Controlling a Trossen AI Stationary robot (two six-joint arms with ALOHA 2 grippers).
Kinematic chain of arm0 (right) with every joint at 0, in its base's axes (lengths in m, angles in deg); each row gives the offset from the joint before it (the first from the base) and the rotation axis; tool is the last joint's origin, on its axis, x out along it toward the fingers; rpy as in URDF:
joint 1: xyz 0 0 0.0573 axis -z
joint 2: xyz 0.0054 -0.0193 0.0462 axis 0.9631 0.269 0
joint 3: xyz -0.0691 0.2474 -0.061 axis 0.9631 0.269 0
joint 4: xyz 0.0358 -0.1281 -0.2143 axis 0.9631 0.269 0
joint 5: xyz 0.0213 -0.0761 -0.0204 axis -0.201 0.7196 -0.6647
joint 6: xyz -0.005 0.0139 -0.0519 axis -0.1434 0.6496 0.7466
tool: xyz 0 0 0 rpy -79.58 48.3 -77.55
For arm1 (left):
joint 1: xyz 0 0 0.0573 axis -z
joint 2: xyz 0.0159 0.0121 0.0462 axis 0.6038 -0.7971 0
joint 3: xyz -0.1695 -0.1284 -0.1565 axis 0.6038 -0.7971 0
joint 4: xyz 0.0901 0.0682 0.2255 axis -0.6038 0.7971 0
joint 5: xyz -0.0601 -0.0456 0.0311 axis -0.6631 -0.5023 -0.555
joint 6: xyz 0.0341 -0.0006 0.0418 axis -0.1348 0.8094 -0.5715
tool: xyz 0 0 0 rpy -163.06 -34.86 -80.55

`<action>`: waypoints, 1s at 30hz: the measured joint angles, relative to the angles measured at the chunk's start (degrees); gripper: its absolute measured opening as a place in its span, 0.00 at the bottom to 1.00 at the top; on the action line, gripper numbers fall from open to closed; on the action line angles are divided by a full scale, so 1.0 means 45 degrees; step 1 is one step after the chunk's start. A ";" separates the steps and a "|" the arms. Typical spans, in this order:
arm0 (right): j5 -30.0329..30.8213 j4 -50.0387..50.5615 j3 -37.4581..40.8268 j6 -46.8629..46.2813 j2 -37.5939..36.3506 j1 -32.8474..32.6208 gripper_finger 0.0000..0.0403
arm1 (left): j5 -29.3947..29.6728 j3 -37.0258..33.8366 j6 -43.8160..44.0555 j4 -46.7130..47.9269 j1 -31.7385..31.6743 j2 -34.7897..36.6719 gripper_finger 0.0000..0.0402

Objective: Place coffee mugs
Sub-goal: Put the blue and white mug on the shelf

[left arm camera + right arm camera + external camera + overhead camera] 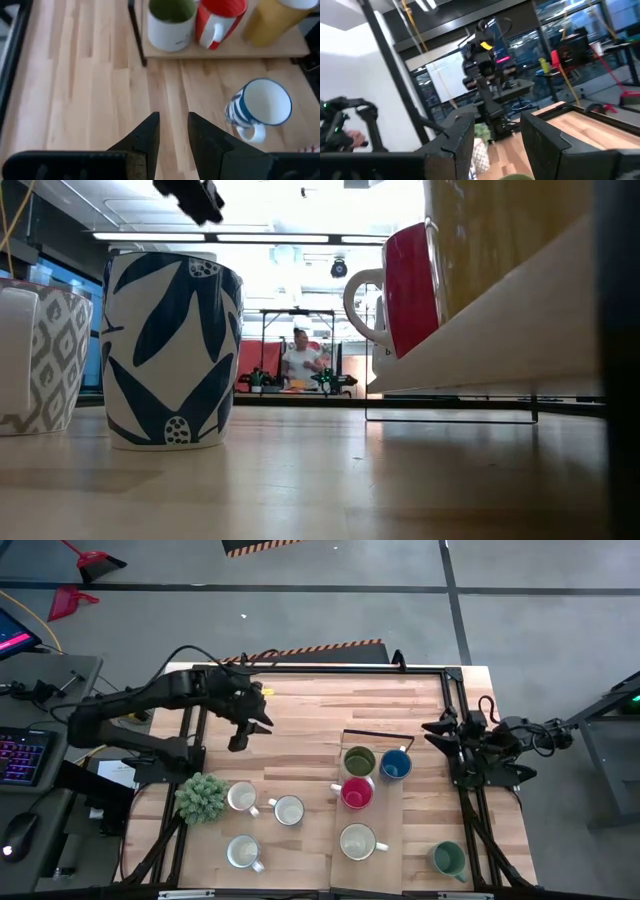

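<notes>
My left gripper point(240, 743) hovers empty above bare tabletop point(300, 730), fingers point(145, 137) slightly parted. Four coffee mugs point(358, 793) sit on the raised board point(345, 860) beyond; others stand along the front edge. My right gripper point(432, 728) waits open at the right edge.

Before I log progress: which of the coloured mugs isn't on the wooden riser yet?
The teal green mug, standing alone on the table beside the riser. The olive, blue and red mugs are on it.

My left arm reaches out over the table, its gripper point(243, 733) raised, empty, fingers slightly parted. My right gripper point(440, 732) waits at the right edge, fingers apart.
</notes>
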State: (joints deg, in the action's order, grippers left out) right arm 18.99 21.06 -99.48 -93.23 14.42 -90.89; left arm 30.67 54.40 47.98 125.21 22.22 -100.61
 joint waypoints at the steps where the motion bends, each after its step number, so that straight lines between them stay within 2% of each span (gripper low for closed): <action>1: 0.0151 -0.0034 0.0000 -0.0034 -0.0002 0.0000 0.36 | -0.0498 -0.0428 -0.0056 -0.0436 -0.0234 0.0066 0.22; 6: 0.1325 -0.0175 0.0000 -0.0096 -0.0005 0.0003 0.36 | -0.2813 -0.2259 -0.0152 -0.2442 -0.1063 0.0102 0.22; 9: 0.1806 -0.0437 0.0000 -0.0102 0.0000 0.0003 0.36 | -0.3738 -0.3326 0.0326 -0.3428 -0.1274 0.0091 0.22; 12: 0.2150 -0.0747 -0.0005 -0.0094 -0.0005 0.0004 0.36 | -0.4290 -0.4108 0.0707 -0.3278 -0.1362 0.0102 0.22; 16: 0.2397 -0.0985 -0.0005 -0.0097 -0.0004 0.0002 0.36 | -0.4301 -0.4686 0.1050 -0.3006 -0.1362 0.0286 0.22; 22: 0.2635 -0.1059 -0.0005 -0.0113 -0.0003 0.0005 0.36 | -0.3917 -0.5239 0.1896 -0.3374 -0.0905 0.1845 0.22; 27: 0.2710 -0.1049 -0.0005 -0.0112 -0.0002 0.0002 0.36 | -0.1603 -0.6062 0.3581 -0.3488 -0.0251 0.4442 0.22; 30: 0.2710 -0.1044 -0.0005 -0.0107 -0.0004 0.0004 0.36 | -0.0518 -0.7090 0.5139 -0.4490 0.0476 0.6014 0.22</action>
State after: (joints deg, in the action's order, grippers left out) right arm 31.18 16.36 -99.50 -93.71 14.40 -90.87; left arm 28.34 22.50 71.11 105.00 24.36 -73.55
